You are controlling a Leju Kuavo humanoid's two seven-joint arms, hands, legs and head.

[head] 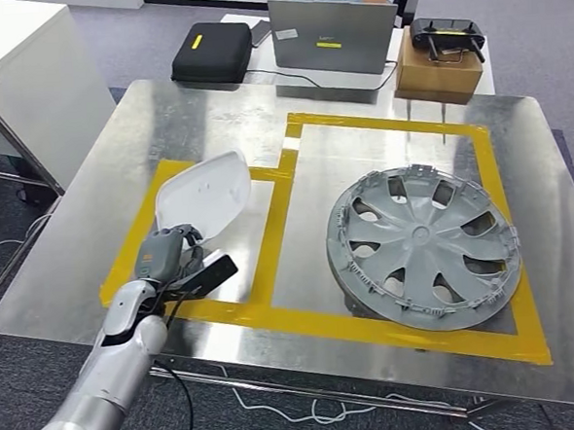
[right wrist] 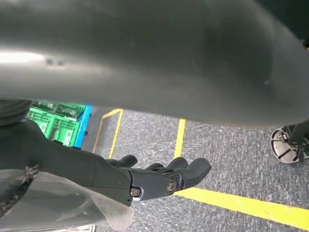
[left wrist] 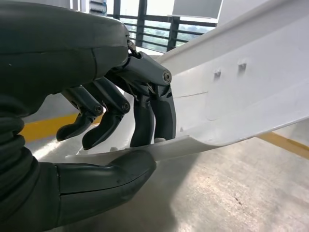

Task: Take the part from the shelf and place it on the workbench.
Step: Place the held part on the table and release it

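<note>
Placement is the step in hand, by my reading: the left hand (head: 171, 259) should lower the white mirror cover (head: 206, 194) flat inside the smaller yellow tape box (head: 274, 233) on the metal workbench (head: 87, 237), easing its grasp only once the shell rests steady; a tilted release risks it rocking or sliding. The cover sits just above the bench, its near rim pinched between thumb (left wrist: 109, 181) and fingers (left wrist: 153, 116); the right hand (right wrist: 160, 176) hangs unclenched, holding nothing, over carpet; the grey hubcap (head: 423, 246) lies well apart.

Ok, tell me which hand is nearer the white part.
Left. The left hand grips the white part at its edge over the workbench; the right hand hangs above the carpet, away from it.
</note>
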